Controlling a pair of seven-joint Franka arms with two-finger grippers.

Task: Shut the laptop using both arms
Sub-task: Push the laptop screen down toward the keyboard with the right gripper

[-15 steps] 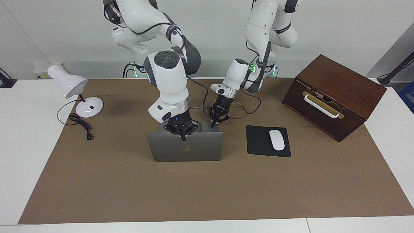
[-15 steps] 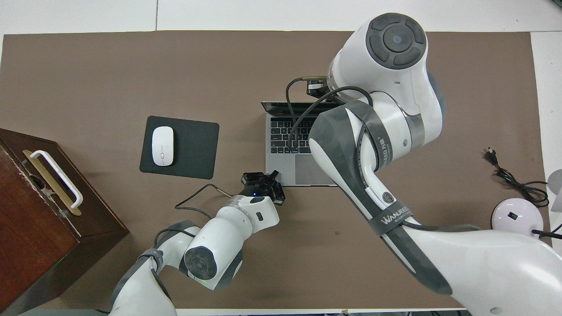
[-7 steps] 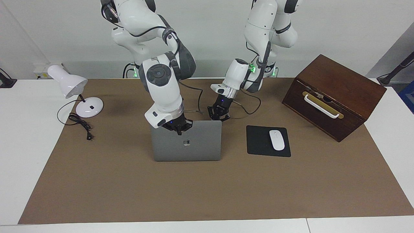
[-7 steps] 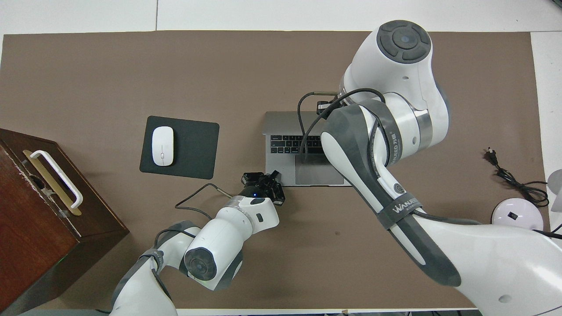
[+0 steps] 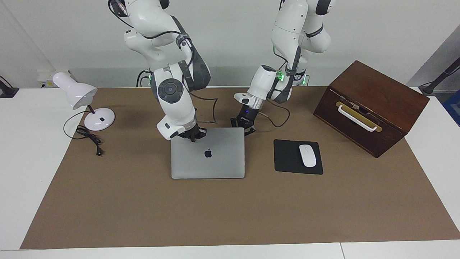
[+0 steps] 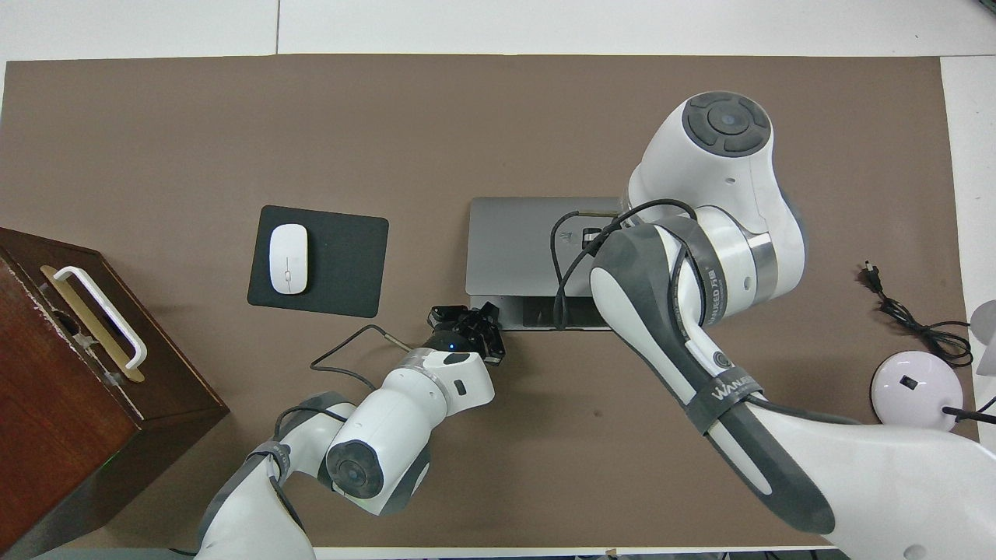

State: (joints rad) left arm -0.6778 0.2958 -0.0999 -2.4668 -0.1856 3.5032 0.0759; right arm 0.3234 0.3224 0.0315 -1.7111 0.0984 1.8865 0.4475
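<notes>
The silver-grey laptop (image 5: 215,162) lies mid-table with its lid tipped partly shut, apple logo up. In the overhead view a narrow strip of the laptop's (image 6: 513,241) base still shows along the edge nearest the robots. My right gripper (image 5: 194,137) is shut, its tips pressing on the lid near that edge, toward the right arm's end; the arm hides it in the overhead view. My left gripper (image 5: 247,130) is shut at the laptop's corner nearest the robots, toward the left arm's end. The left gripper (image 6: 476,317) is against the base's corner.
A black mouse pad (image 5: 287,160) with a white mouse (image 5: 307,155) lies beside the laptop toward the left arm's end. A brown wooden box (image 5: 373,104) with a white handle stands at that end. A white desk lamp (image 5: 77,94) and its cord (image 5: 90,138) are at the right arm's end.
The right gripper has pushed the lid down from near upright to partly shut, moving toward the robots with it. The left gripper has stayed at the base's corner.
</notes>
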